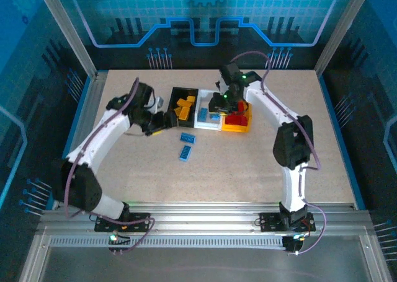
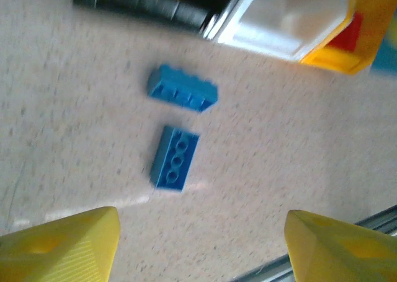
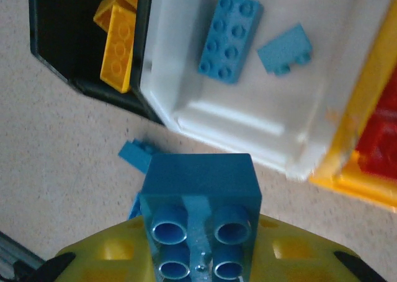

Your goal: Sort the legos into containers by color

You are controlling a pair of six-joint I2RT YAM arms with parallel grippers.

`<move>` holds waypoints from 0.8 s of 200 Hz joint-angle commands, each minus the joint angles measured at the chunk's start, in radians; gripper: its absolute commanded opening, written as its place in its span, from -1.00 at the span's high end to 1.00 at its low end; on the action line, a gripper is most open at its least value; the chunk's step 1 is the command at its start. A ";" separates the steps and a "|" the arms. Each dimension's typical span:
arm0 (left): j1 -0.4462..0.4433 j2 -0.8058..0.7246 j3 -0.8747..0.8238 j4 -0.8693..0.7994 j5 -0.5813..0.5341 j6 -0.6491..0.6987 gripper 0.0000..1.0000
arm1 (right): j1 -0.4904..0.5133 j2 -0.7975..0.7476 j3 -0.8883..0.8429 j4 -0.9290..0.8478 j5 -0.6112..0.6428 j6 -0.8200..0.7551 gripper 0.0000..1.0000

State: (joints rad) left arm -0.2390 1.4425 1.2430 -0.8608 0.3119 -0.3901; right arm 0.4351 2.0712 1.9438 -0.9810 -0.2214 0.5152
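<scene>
Right fingers [image 3: 276, 235] grip a blue brick [image 3: 198, 195]; white bin [image 3: 236, 124] just ahead.

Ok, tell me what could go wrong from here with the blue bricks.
1. The right gripper holds a blue brick that, in the wrist view, sits over the white bin's near wall, not its floor. Released now, it may hit the rim and land on the table.
2. The black bin and orange-yellow bin flank the white one closely, so a bounce could missort it.
3. The open left gripper faces a loose blue brick close beside a second loose brick; grabbing one may nudge the other.
</scene>
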 commanded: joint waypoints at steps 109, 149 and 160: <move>0.009 -0.215 -0.318 -0.021 0.032 0.002 -0.98 | -0.044 0.250 0.273 -0.100 0.006 -0.004 0.37; 0.010 -0.217 -0.336 0.006 0.050 -0.018 -0.98 | -0.045 0.250 0.263 -0.099 0.014 -0.007 0.37; 0.011 -0.217 -0.338 0.010 0.052 -0.023 -0.98 | -0.049 0.277 0.270 -0.104 0.014 -0.007 0.36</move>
State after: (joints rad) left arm -0.2363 1.2461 0.9253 -0.8585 0.3317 -0.4057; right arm 0.3969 2.3108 2.1967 -1.0554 -0.2157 0.5121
